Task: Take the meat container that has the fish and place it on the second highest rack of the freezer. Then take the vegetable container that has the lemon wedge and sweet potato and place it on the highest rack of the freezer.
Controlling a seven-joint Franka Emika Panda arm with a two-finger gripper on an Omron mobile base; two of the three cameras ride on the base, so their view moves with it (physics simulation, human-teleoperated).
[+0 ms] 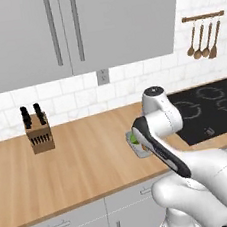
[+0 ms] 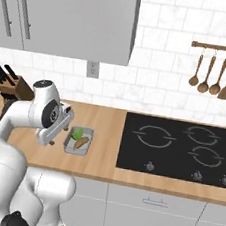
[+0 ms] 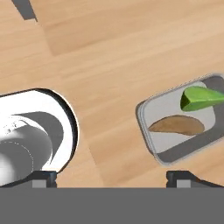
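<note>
Hand view showed the gripper with its jaws spread wide and nothing between them, hovering over the wooden counter, with the vegetable container off to the right of its fingertips, not centred. That tub, holding the green lemon wedge and the brown sweet potato, sat near the counter's front edge, just left of the black cooktop. Judging by this, the second step's pickup was still to be made; the next move called for shifting right over the tub and descending to its rim.
</note>
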